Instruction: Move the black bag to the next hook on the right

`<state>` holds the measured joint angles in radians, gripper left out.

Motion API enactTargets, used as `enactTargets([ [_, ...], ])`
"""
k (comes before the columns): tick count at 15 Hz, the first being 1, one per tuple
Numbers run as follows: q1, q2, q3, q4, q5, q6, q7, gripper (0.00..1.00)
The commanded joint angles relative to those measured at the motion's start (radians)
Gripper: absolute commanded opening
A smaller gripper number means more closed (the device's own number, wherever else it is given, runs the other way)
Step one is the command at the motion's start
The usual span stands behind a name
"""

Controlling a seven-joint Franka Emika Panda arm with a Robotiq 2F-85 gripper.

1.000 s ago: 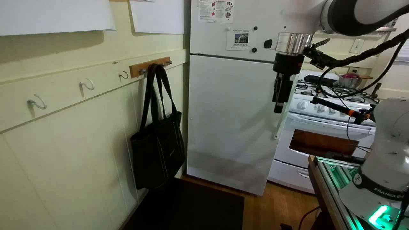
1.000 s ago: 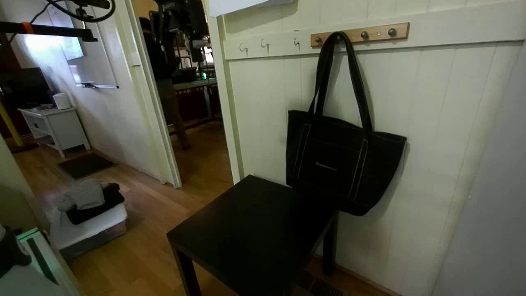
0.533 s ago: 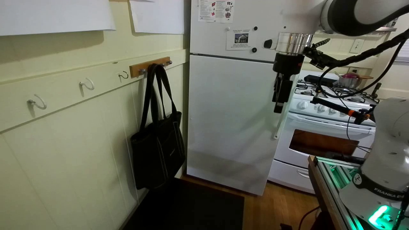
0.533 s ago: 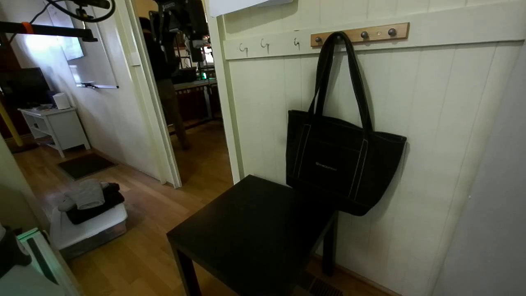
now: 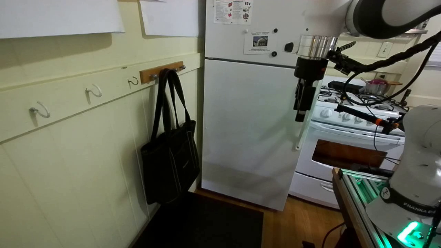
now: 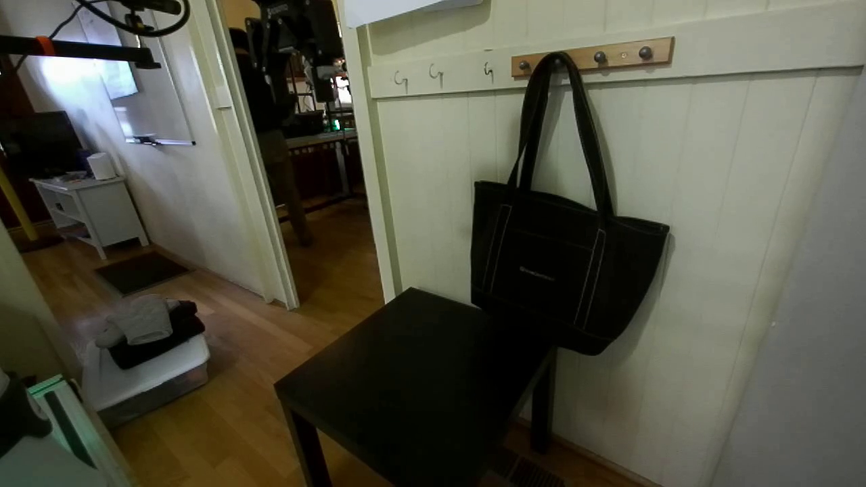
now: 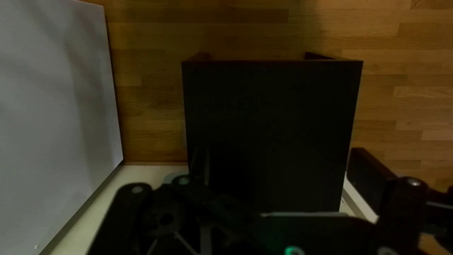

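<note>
The black bag [image 5: 172, 162] hangs by its long straps from a wooden peg rack [image 5: 148, 74]. In an exterior view the bag [image 6: 561, 270] hangs from the second knob from the left on the rack [image 6: 629, 55]. Right of the straps, a round knob [image 6: 600, 57] and a farther one [image 6: 645, 53] are bare. My gripper [image 5: 303, 112] points down in front of the fridge, well apart from the bag. It also shows at the top of an exterior view [image 6: 294, 78]. In the wrist view the gripper's fingers [image 7: 283, 170] are wide apart with nothing between them. The bag cannot be made out there.
A black table [image 6: 413, 385] stands under the bag and shows in the wrist view [image 7: 269, 117]. The fridge [image 5: 248, 131] stands close beside the rack's far end. Several metal hooks [image 6: 436, 70] line the board to the left. A stove [image 5: 348, 127] is behind the arm.
</note>
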<state>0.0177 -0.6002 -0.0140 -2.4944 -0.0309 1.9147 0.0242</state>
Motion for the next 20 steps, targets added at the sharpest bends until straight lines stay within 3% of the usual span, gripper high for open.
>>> enactTargets([
  [1, -0.008, 0.000, 0.007, 0.002, 0.005, -0.002, -0.004, 1.00],
  [3, -0.024, 0.038, 0.014, 0.014, -0.016, 0.036, 0.020, 1.00],
  [10, -0.080, 0.304, 0.015, 0.124, -0.018, 0.433, 0.124, 1.00],
  [15, -0.121, 0.489, 0.099, 0.274, -0.257, 0.529, 0.381, 1.00],
  [20, -0.083, 0.639, 0.085, 0.439, -0.477, 0.496, 0.603, 1.00],
])
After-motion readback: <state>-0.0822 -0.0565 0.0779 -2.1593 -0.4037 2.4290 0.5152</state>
